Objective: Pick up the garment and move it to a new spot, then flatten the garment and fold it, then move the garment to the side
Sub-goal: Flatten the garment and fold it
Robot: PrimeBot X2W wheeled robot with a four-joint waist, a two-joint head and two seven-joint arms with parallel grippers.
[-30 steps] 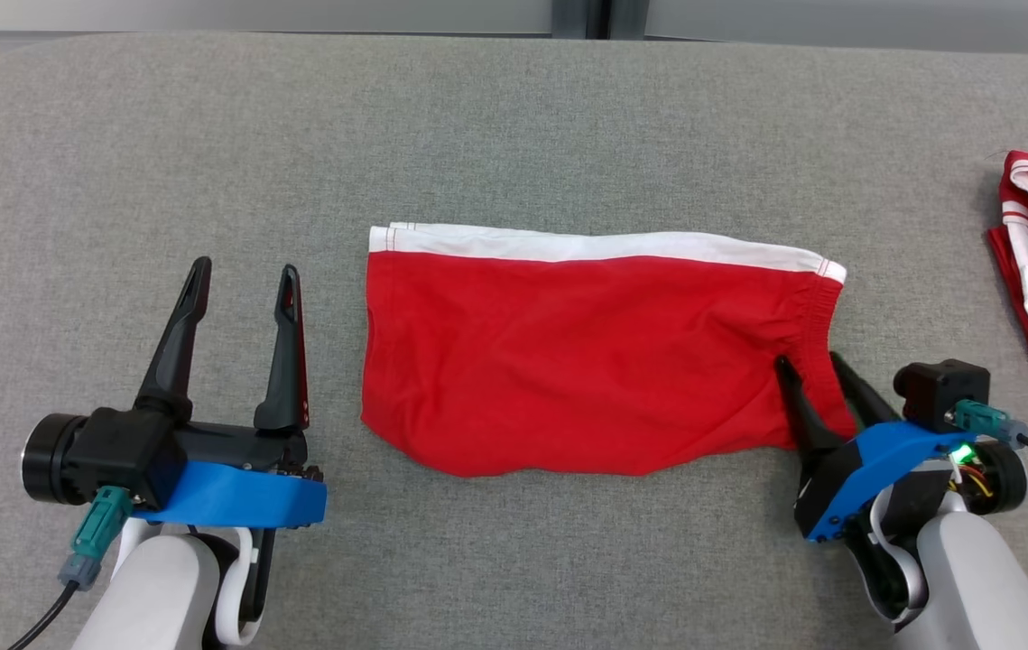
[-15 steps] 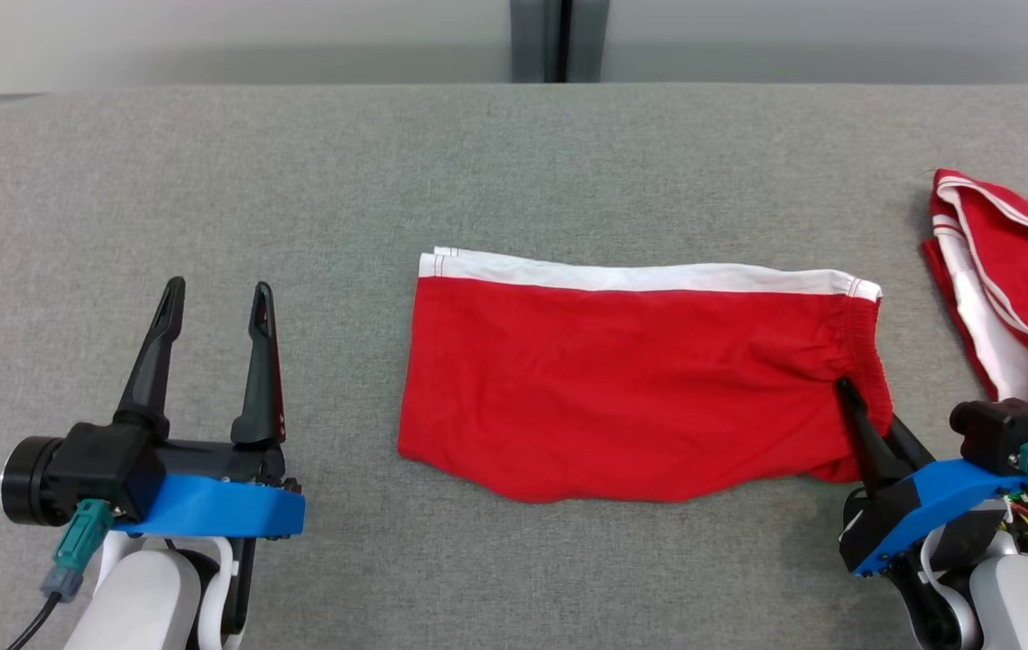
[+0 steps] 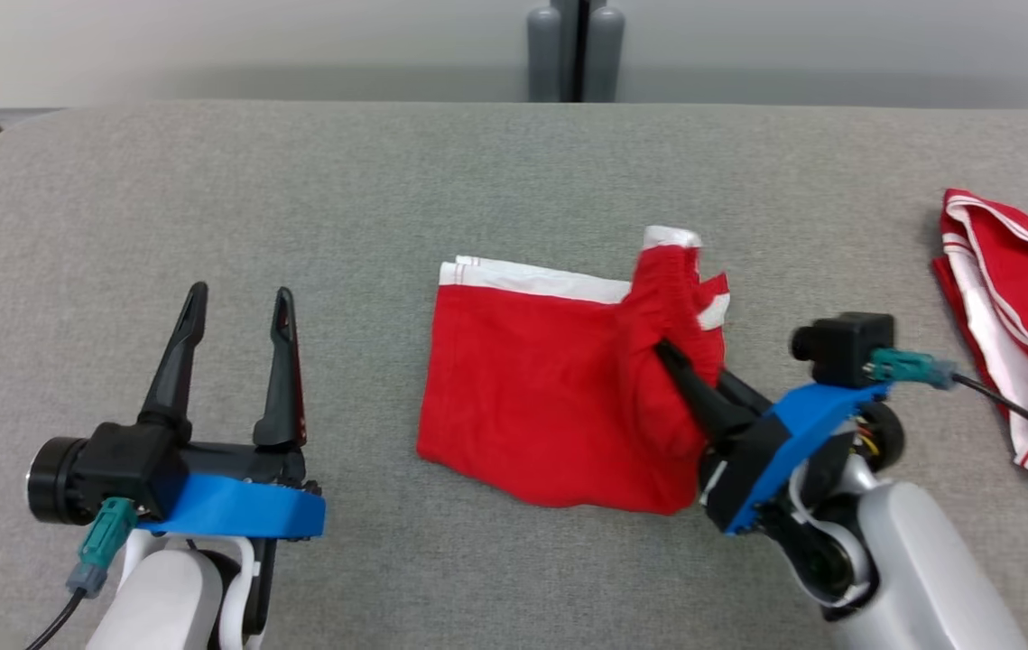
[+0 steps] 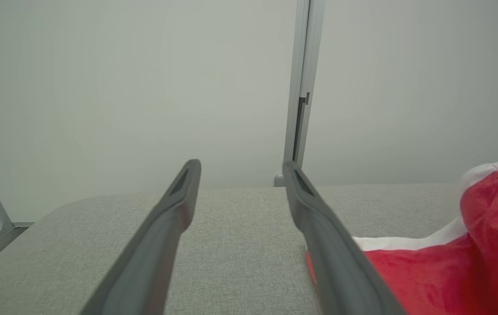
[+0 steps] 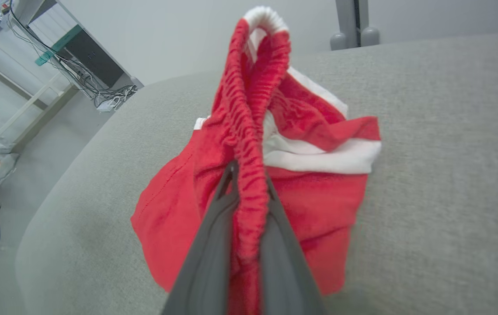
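Over on the left, the left claw hangs idle above the grey counter, fingers wide apart and nothing between them, just as it was a second ago. Moving in to the middle: the red shorts were spread flat and wide a moment back, and now their right end is bunched up and hoisted off the counter, white waistband peaking at the top, while the left half lies flat. That's the work of the right claw, which stood open astride the right edge and has now snapped together on the elastic waistband. It has lifted and carried the edge leftward over the cloth. The head camera has shifted too, so not all of that slide is real. I'd call this the fold getting under way. Far right, a second red-and-white garment lies untouched.
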